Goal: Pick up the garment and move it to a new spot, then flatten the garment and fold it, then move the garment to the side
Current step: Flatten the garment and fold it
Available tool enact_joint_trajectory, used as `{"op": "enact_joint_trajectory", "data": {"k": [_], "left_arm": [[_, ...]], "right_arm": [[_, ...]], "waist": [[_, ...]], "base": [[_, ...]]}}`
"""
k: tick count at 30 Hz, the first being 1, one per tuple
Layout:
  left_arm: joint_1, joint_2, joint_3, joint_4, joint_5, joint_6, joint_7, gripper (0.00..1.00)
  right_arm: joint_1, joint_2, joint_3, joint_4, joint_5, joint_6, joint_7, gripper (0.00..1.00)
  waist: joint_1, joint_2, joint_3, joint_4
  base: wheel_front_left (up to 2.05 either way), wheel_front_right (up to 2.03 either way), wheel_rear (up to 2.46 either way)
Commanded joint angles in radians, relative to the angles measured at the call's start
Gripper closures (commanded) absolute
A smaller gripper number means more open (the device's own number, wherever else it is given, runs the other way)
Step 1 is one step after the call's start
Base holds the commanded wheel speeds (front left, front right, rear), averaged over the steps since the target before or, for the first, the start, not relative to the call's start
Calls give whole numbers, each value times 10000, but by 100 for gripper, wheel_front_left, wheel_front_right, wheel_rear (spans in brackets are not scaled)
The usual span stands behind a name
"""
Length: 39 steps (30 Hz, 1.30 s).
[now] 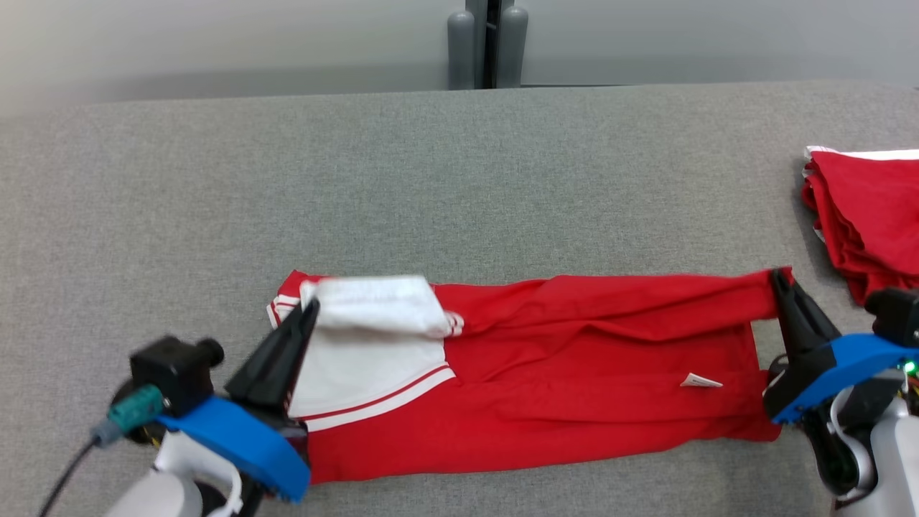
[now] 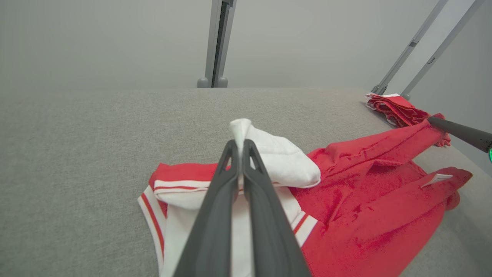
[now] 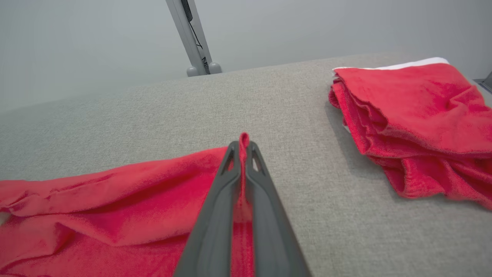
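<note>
The garment (image 1: 574,345) lies stretched out: left gripper (image 1: 310,305) closed on its white end, right gripper (image 1: 779,276) closed on its red end, folded red pile (image 1: 869,215) nearby

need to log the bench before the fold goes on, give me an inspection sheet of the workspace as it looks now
surface: grey fabric-covered table, flat, no stains seen
job's things: red and white garment laid lengthwise along the near edge, wrinkled; white part folded over at its left end; small white tag showing
clutter: pile of red cloth at the far right, apart from the garment
hands: left hand shut on the garment's white end; right hand shut on its red corner
cables: dark cable running from a green plug at the left wrist
surroundings: plain grey wall; grey upright post behind the table
</note>
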<state>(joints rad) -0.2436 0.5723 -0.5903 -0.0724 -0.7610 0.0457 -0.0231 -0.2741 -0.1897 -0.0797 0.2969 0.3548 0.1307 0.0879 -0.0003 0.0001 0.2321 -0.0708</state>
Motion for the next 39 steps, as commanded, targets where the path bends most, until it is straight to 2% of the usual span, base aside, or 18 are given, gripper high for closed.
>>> {"op": "enact_joint_trajectory", "data": {"k": [1, 6, 7, 9, 10, 11, 12, 13, 17, 22, 28, 35, 39], "left_arm": [[310, -74, -20, 105, -56, 77, -170, 100], [1069, -396, -225, 597, -271, 101, -584, 100], [1192, -443, -248, 683, -315, 122, -632, 100], [1385, -559, -250, 884, -437, 107, -762, 100], [1468, -606, -235, 978, -481, 125, -831, 100], [1565, -640, -262, 1067, -502, 128, -869, 99], [1634, -668, -290, 1161, -542, 123, -900, 66], [1709, -711, -269, 1248, -598, 163, -952, 0], [1903, -823, -194, 1467, -614, 355, -1139, 0], [1849, -1087, 307, 1466, -561, 714, -1918, 0], [1520, -1410, 838, 1428, 124, 1208, -2357, 0], [1480, -1607, 1187, 1526, 635, 1296, -2425, 0], [1573, -1771, 1304, 1638, 726, 1173, -2420, 0]], "right_arm": [[297, 74, -101, -116, 52, 1, 22, 100], [788, 307, -312, -153, -247, 1, -77, 100], [853, 363, -343, -145, -320, 1, -124, 95], [964, 477, -451, -118, -418, 1, -218, 52], [1030, 527, -501, -124, -478, 1, -293, 0], [1102, 585, -557, -119, -507, 1, -350, 0], [1168, 643, -635, -118, -536, 1, -434, 0], [1243, 704, -695, -116, -570, 1, -505, 0], [1569, 872, -979, -141, -617, 1, -746, 0], [1865, 993, -1245, -320, -769, 1, -922, 0], [1735, 1094, -1326, -507, -1040, 1, -955, 0], [1466, 1160, -1261, -282, -1385, 1, -987, 0], [1365, 1214, -1432, 259, -1564, 1, -1090, 0]], "waist": [[3, -1, -69, 3], [3, -1, -190, 19], [3, -1, -210, 19], [3, -1, -243, 19], [3, -1, -259, 26], [3, -1, -279, 34], [3, -1, -304, 43], [3, -1, -333, 50], [3, -1, -446, 79], [3, -1, -595, 134], [3, -1, -734, 192], [3, -1, -700, 337], [3, -1, -664, 569]], "base": [[0, 0, 0], [0, 0, 0], [0, 0, 0], [0, 0, 0], [0, 0, 0], [0, 0, 0], [0, 0, 0], [0, 0, 0], [0, 0, 0], [0, 0, 0], [0, 0, 0], [0, 0, 0], [0, 0, 0]]}}
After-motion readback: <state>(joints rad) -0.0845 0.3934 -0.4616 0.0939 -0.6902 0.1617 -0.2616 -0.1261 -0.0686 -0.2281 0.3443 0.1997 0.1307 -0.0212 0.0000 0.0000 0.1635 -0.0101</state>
